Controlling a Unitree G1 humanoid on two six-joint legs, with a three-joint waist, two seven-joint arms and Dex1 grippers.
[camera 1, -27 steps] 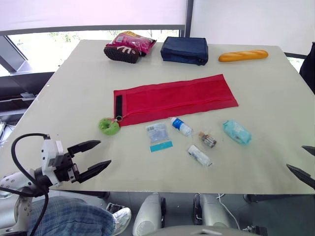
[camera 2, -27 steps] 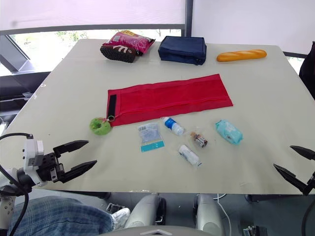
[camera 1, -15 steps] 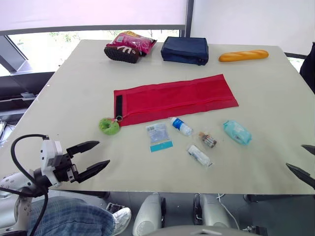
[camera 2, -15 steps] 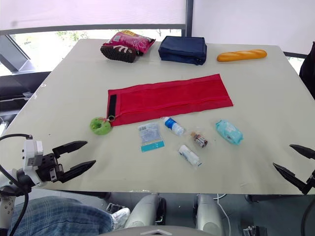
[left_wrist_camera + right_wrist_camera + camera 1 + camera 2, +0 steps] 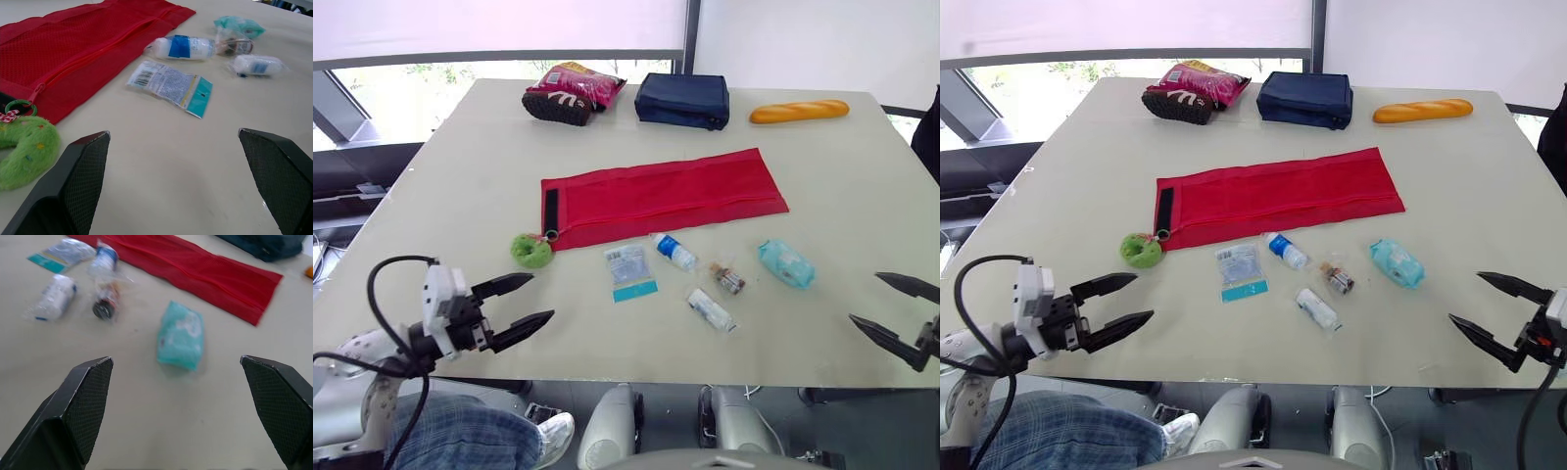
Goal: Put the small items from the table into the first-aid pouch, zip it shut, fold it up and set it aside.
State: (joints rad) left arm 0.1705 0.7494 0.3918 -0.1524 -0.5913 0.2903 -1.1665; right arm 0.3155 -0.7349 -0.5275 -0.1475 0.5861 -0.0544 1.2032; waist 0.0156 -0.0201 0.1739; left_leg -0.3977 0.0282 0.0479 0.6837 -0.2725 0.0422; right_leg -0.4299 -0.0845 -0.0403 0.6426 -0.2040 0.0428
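Table (image 5: 460,176) holds red pouch (image 5: 666,196), barcoded sachet (image 5: 170,88); left hand (image 5: 540,297) and right hand (image 5: 865,298) gape empty.

Red pouch (image 5: 664,196), green charm (image 5: 530,252), teal packet (image 5: 785,263), navy bag (image 5: 682,100).

Head stereo pair looks down over the whole bench (image 5: 460,176); wrist cams sit low, both facing the red pouch (image 5: 73,54).

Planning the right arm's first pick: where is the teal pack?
In the eye views the teal pack lies on the robot's right, near the red pouch's right end, right of the brown vial.
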